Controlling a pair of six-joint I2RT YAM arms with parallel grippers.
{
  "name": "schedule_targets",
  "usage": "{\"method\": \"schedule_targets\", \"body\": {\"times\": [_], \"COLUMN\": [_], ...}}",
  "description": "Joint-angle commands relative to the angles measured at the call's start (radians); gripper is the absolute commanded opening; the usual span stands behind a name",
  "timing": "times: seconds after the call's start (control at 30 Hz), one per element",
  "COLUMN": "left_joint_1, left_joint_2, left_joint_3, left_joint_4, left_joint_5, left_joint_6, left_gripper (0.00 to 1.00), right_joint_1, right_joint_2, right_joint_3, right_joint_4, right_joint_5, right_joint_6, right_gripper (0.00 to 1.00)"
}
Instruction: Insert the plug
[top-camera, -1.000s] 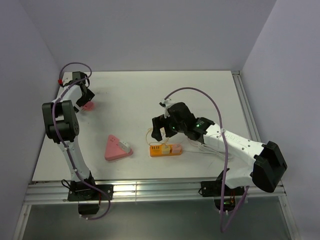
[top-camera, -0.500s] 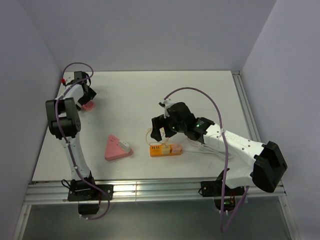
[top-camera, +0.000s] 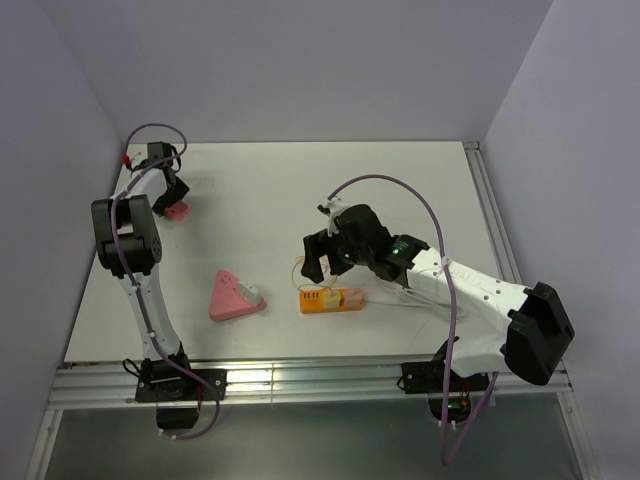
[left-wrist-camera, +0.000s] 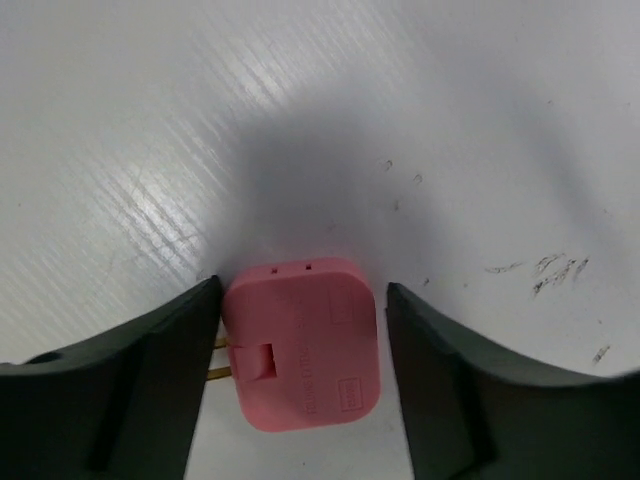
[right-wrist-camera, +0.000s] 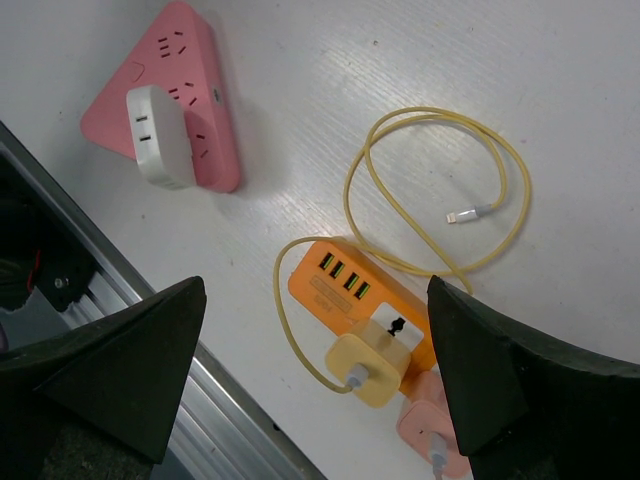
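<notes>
The pink plug (left-wrist-camera: 300, 345) lies flat on the white table at the far left (top-camera: 178, 211), its brass prongs pointing left. My left gripper (left-wrist-camera: 302, 290) straddles it, open: the left finger (left-wrist-camera: 150, 370) touches the plug's edge while a narrow gap remains at the right finger (left-wrist-camera: 450, 380). My right gripper (right-wrist-camera: 315, 285) hangs wide open and empty above the orange power strip (right-wrist-camera: 345, 285), which shows again in the top view (top-camera: 322, 300). The strip has one free white socket (right-wrist-camera: 400, 327).
A yellow charger (right-wrist-camera: 368, 368) with a looped yellow cable (right-wrist-camera: 440, 190) and a pale pink adapter (right-wrist-camera: 425, 435) sit in the orange strip. A pink triangular power strip (top-camera: 232, 296) carries a white adapter (right-wrist-camera: 160, 135). The table's metal front rail (top-camera: 300, 380) runs close by.
The left arm shifted slightly over the pink plug and its fingers have come closer together around it. The right arm has not moved.
</notes>
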Motion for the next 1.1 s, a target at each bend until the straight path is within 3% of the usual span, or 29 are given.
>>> {"method": "schedule_targets", "body": {"times": [0.0,0.03,0.1,0.13,0.2,0.27,0.5,0.7,0.9,1.07], "left_joint_1": [0.004,0.003,0.007,0.007,0.006,0.006,-0.025,-0.112,-0.350,-0.546], "left_joint_2": [-0.009,-0.005,-0.005,-0.017,-0.041,-0.103,-0.455,-0.851,-1.162,-1.295], "left_joint_3": [-0.022,-0.020,-0.023,-0.033,-0.050,-0.086,-0.310,-0.509,-0.733,-0.823], "left_joint_4": [0.042,0.044,0.047,0.049,0.064,0.070,0.159,0.158,0.213,0.216], "left_joint_5": [0.054,0.068,0.089,0.109,0.135,0.182,0.322,0.445,0.425,0.297], "left_joint_6": [0.015,0.024,0.029,0.030,0.035,0.035,0.079,0.060,-0.149,-0.252], "left_gripper": [0.67,0.56,0.44,0.33,0.24,0.00,0.00,0.00,0.00,0.00], "right_joint_1": [-0.007,-0.006,-0.007,-0.007,-0.007,-0.007,-0.007,-0.007,-0.003,0.049], "right_joint_2": [-0.012,-0.019,-0.025,-0.026,-0.023,-0.019,0.027,0.053,0.087,0.104], "right_joint_3": [0.035,0.035,0.032,0.032,0.036,0.044,0.137,0.197,0.193,0.216], "right_joint_4": [0.021,0.020,0.018,0.015,0.012,0.009,-0.014,0.009,0.242,0.342], "right_joint_5": [-0.013,-0.016,-0.019,-0.019,-0.025,-0.034,-0.137,-0.209,-0.275,-0.187], "right_joint_6": [-0.001,0.000,0.003,0.006,0.008,0.014,0.037,0.072,0.201,0.253], "right_gripper": [0.98,0.98,0.98,0.98,0.97,0.97,0.96,0.96,0.94,0.92]}}
